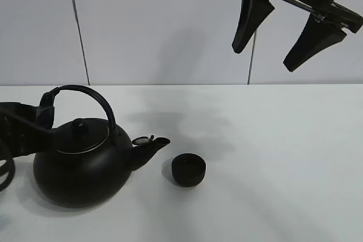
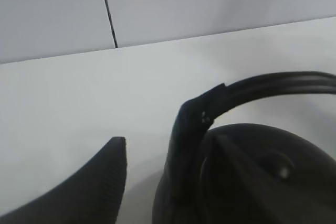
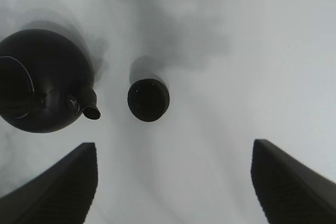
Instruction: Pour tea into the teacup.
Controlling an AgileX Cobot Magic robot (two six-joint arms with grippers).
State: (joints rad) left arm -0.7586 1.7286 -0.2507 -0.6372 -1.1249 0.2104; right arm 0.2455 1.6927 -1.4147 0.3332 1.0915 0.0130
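Left tool (image 2: 149, 174) sits at the rear end of the kettle's arched handle (image 1: 85, 96). Left wrist view: one ribbed finger (image 2: 102, 179) stands clear on one side, the other finger looks to be against the handle base, so tool spread around it, not yet pinched as far as I can judge; actual contact hard to confirm.

Kettle (image 1: 79, 165) upright on the white tabletop (image 1: 272, 157), lid (image 1: 82, 134) seated with knob up, spout (image 1: 148, 145) aimed at the teacup (image 1: 188, 170). The spout's small cap looks flipped open.

Handling, judged: kettle is big, rigid, likely heavy if filled, smooth dark finish so maybe slippery. Best hold is the handle, firm grip, because the load will swing under it when tilted. Lid could slide off on a steep tilt.

Teacup stands just beside the spout tip, apart from it, mouth up. Small, light, no handle, so easy to knock or slide if the spout bumps it. No tea visible anywhere; cup interior too dark to tell.

Right tool (image 1: 289, 32) hangs high above the tabletop, fingers wide apart, holding nothing. Right wrist view looks straight down on kettle and teacup.
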